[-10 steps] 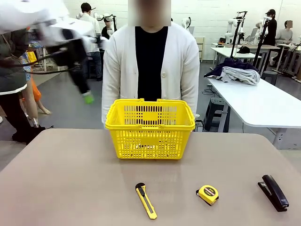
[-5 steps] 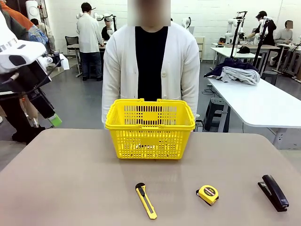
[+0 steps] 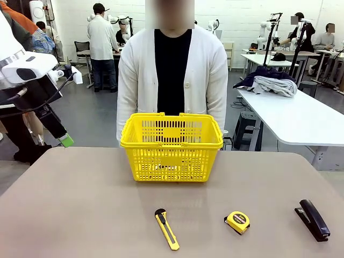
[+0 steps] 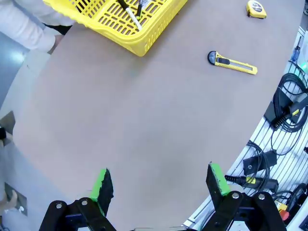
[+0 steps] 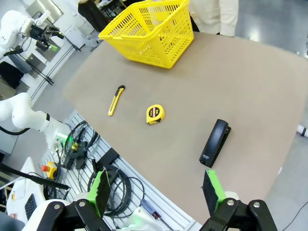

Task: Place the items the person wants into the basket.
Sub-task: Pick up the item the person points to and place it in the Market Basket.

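Observation:
The yellow basket (image 3: 172, 145) stands mid-table in front of the person (image 3: 172, 70) in a white cardigan. In the left wrist view a white marker (image 4: 133, 18) and a dark pen (image 4: 139, 6) lie inside the basket (image 4: 144, 41). The yellow utility knife (image 3: 167, 229) lies on the table near the front edge, also seen from the wrists (image 4: 232, 63) (image 5: 116, 100). My left gripper (image 3: 62, 137) hangs open off the table's left side, high above the surface (image 4: 159, 183). My right gripper (image 5: 156, 190) is open and empty, back over the robot's side of the table.
A round yellow tape measure (image 3: 237, 222) lies right of the knife, and a black stapler (image 3: 312, 219) at the front right. Cables and boxes (image 5: 96, 163) sit below the table's near edge. Bare tabletop (image 3: 80, 204) stretches across the left half.
My left arm has swung away from the basket, leftward and down, and has nearly settled beyond the table's left edge. Nothing on the table has moved.

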Controlling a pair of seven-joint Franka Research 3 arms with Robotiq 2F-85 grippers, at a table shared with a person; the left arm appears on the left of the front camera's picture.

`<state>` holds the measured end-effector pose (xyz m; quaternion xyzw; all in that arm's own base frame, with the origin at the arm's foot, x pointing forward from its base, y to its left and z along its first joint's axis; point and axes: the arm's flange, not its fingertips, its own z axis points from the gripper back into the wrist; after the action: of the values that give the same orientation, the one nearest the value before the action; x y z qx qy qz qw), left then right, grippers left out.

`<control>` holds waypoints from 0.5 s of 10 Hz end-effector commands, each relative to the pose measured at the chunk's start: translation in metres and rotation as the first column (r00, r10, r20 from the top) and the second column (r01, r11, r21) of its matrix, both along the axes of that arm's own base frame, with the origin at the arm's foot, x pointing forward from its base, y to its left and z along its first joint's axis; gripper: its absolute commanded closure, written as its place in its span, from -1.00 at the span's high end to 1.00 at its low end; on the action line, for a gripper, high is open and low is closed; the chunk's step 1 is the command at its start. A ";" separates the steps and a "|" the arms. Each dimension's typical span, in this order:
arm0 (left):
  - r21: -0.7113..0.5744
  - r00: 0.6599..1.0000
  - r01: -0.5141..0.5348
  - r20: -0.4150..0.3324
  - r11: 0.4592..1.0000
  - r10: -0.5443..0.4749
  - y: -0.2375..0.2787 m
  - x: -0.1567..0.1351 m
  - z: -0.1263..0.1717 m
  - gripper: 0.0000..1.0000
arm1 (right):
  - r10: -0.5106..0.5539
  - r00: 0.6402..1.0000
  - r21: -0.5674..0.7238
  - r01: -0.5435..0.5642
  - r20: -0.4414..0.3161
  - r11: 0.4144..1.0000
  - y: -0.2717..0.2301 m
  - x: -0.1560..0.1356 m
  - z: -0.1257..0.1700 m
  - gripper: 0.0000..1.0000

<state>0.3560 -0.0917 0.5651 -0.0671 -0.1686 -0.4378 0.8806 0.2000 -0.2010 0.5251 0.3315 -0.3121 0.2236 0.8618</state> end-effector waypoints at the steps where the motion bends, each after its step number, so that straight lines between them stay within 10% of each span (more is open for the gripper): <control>1: 0.003 1.000 0.006 0.006 1.000 -0.006 0.002 -0.001 0.002 1.00 | 0.010 1.000 0.021 -0.010 0.020 1.000 0.001 0.001 -0.001 1.00; 5: -0.005 1.000 0.003 0.000 1.000 -0.003 0.000 0.000 0.000 1.00 | 0.010 1.000 0.021 -0.010 0.020 1.000 0.001 0.001 -0.001 1.00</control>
<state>0.3559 -0.0915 0.5654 -0.0702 -0.1694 -0.4390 0.8796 0.2000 -0.2010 0.5251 0.3315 -0.3121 0.2236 0.8618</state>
